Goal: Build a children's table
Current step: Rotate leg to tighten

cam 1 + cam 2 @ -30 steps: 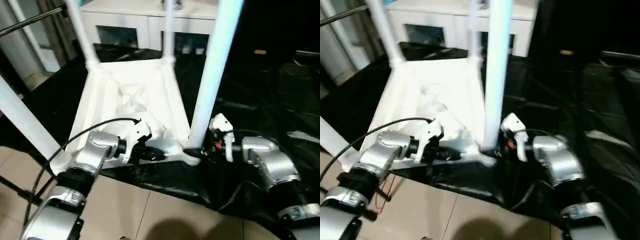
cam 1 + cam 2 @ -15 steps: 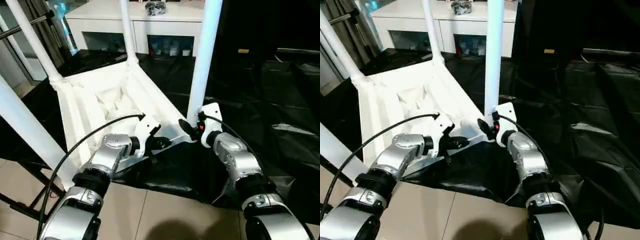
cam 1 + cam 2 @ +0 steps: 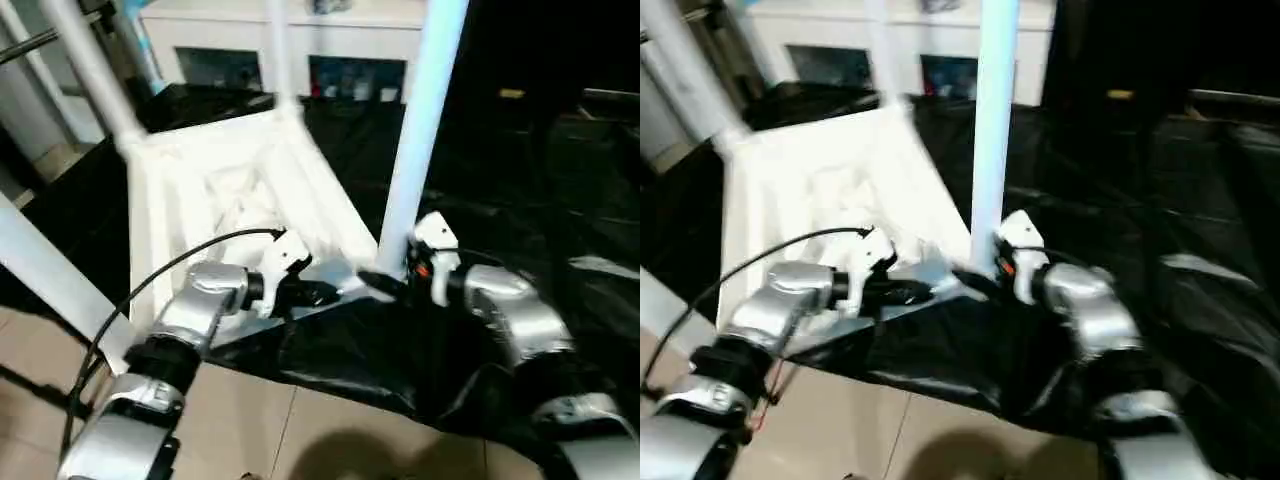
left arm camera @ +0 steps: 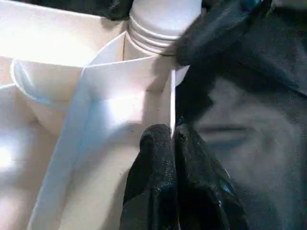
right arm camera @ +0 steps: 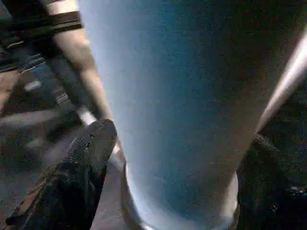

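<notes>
Tabletop [image 3: 215, 190] lies upside down on black sheeting [image 3: 520, 180], ribbed underside up, legs standing in the corner sockets.

Left gripper [image 3: 318, 294] is closed tight on the tabletop's near rim wall; in left wrist view the two black fingers [image 4: 158, 177] are pressed together w/ the thin white edge pinched between them, just short of the corner socket [image 4: 158, 33]. To the gripper's right the rim ends at that socket; past it, black sheeting only. Sheeting hangs over the near edge, tiled floor [image 3: 270, 420] below both forearms.

Right gripper [image 3: 395, 285] sits at the base of the near right leg [image 3: 415, 130], fingers spread either side of the tube; right wrist view has one finger [image 5: 81, 167] on one side of the leg [image 5: 177, 105], the other at the far side, gaps showing, so not clamped — can't tell if pads touch. Wide open sheeting to the right gripper's right.

Far legs [image 3: 95, 70] rise beyond the left gripper, tops cut off by frame. Near left leg [image 3: 45, 275] crosses left of the left forearm, top end cut off. White cabinet [image 3: 290, 40] behind, contents too blurred to make out. Gripper tips in head views blurred.
</notes>
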You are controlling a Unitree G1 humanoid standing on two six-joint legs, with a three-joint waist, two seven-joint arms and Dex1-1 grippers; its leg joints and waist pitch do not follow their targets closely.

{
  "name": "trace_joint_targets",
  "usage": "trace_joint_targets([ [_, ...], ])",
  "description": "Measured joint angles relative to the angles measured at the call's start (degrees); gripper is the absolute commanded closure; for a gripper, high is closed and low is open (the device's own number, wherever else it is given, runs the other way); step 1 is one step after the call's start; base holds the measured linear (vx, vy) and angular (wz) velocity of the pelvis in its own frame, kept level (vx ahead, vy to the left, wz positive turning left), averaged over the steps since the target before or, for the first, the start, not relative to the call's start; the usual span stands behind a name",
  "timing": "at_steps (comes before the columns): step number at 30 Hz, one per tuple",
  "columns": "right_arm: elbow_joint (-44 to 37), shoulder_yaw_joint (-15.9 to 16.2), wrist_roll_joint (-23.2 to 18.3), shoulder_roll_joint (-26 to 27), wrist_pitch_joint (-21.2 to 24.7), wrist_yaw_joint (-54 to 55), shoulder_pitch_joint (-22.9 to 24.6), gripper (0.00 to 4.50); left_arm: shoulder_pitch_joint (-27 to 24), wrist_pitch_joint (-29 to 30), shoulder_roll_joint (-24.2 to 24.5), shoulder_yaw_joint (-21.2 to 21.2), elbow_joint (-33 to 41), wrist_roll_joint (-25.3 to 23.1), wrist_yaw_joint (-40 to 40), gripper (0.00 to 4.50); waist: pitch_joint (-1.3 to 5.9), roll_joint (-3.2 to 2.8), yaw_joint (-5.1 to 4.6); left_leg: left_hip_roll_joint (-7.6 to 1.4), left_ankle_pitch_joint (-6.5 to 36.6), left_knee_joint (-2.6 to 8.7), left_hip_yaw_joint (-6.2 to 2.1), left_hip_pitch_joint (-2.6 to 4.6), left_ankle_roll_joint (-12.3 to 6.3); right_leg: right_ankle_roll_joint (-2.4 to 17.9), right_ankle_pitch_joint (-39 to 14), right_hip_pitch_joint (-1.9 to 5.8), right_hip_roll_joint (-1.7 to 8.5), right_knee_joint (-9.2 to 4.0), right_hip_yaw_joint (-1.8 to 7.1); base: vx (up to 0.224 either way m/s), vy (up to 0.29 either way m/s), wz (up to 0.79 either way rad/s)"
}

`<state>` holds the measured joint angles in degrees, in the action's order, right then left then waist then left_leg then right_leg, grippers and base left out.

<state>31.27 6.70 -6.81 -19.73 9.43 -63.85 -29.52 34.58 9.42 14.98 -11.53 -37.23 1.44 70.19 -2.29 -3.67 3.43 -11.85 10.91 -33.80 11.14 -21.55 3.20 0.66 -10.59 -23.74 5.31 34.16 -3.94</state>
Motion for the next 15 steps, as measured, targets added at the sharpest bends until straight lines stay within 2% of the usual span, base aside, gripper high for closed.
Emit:
trace_joint_targets([
  [1,-0.25,0.14,-0.33,-0.24,0.23,-1.21,0.11,0.83,-0.06,-0.05,0.13,-0.14,0.09,0.02,0.74,4.50,0.00,0.00,0.13,0.00,0.00,-0.07,0.00,-0.02,0.00,0.00,0.00,0.00,0.02,0.03,0.01,0.000,0.000,0.00],
  [2,-0.78,0.52,-0.51,-0.88,0.60,-2.54,0.21,1.05,-0.09,-0.06,0.41,-0.41,0.29,0.02,1.40,4.50,0.00,0.00,0.22,0.00,-0.01,-0.14,0.02,-0.05,0.00,0.01,0.01,0.00,0.04,0.08,0.02,0.000,0.000,0.00],
  [5,-1.98,1.76,-1.27,-2.90,1.84,-6.48,0.32,1.14,-0.13,-0.60,1.39,-1.56,0.50,0.12,4.12,4.50,-0.02,0.02,0.26,0.00,-0.02,-0.30,0.11,-0.04,0.00,0.05,0.03,0.02,0.09,0.19,0.10,0.000,0.000,0.00],
  [13,-5.28,2.18,-2.44,-3.97,3.59,-9.92,0.36,1.85,-0.14,-1.01,2.16,-2.20,0.45,0.11,6.05,4.50,-0.03,0.01,0.27,-0.02,-0.04,-0.39,0.11,0.01,0.03,0.04,0.05,0.03,0.09,0.38,0.10,0.000,0.000,0.00],
  [15,-5.90,2.18,-2.70,-3.97,3.59,-10.10,0.36,1.85,-0.14,-1.06,2.19,-2.27,0.44,0.11,6.03,4.50,-0.03,0.01,0.23,-0.02,-0.04,-0.40,0.11,0.02,0.03,0.04,0.04,0.03,0.09,0.38,0.10,0.000,0.000,0.00],
])
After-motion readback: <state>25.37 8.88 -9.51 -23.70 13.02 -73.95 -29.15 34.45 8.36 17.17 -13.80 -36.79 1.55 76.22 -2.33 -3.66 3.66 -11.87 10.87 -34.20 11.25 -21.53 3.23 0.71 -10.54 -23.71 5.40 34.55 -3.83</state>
